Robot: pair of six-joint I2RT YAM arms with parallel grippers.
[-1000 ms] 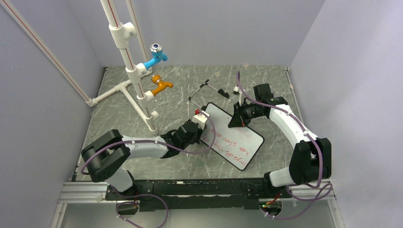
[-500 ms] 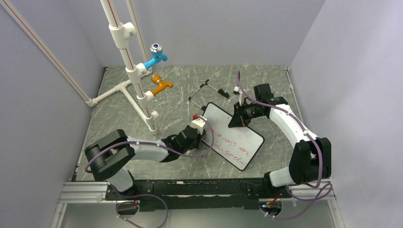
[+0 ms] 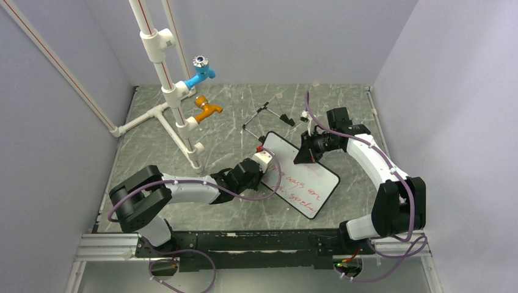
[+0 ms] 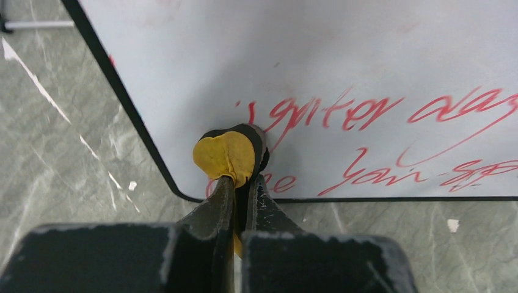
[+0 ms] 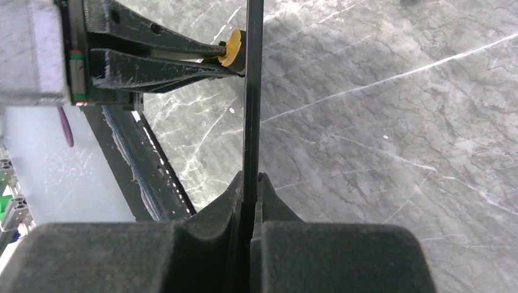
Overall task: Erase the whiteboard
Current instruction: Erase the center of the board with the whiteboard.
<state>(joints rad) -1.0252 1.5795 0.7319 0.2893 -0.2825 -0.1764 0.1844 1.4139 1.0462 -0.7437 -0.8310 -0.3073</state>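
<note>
Showing only in wrist views: right hand (image 5: pixel 250 183) clamped on whiteboard (image 5: pixel 253 91) edge, left hand (image 4: pixel 241 183) pinching yellow eraser (image 4: pixel 225 155) against it.

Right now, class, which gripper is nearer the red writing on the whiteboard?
Left. The left gripper presses a yellow eraser onto the writing; the right gripper, jaws shut, clamps the whiteboard at its far edge, away from the writing.
</note>
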